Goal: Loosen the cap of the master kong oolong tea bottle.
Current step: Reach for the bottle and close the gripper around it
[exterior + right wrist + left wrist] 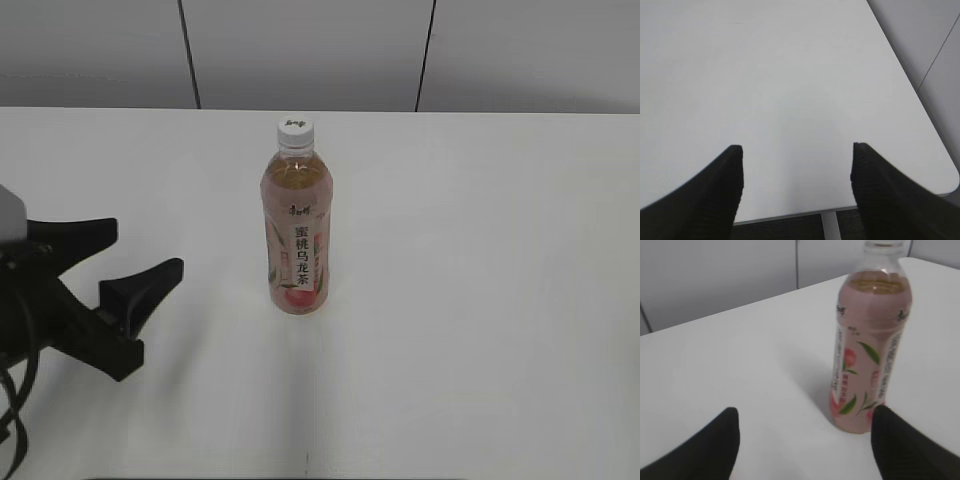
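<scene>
Nearest the exterior camera, at lower left: one left gripper (150,248), black, jaws spread wide, nothing between them, hovering over the white table (480,300). Two fingers counted, the upper one pointing right, the lower one angled toward the bottle. Well apart from the bottle in that view, off to its left.

In the left wrist view, the same left gripper (805,422) seen as two dark fingertips at the bottom edge, widely parted and empty; right fingertip just beside the bottle's base, whether touching cannot be told.

Further in, near the table's middle: one master kong oolong tea bottle (296,235), standing upright, clear plastic with amber-pink tea, pink peach label, white vertical strip of black characters facing the camera. In the left wrist view, the bottle (869,352) fills the right side, peach and green leaves printed on the label, top cut off by the frame edge.

On top of the bottle: one cap (295,132), white, round, small dark mark on top, seated on the neck.

Right gripper (797,167) shown only in its own wrist view: two black ribbed fingers, wide apart, holding nothing, above bare table near its rounded corner.

Farthest back: grey wall panels (310,50) with two dark seams.
</scene>
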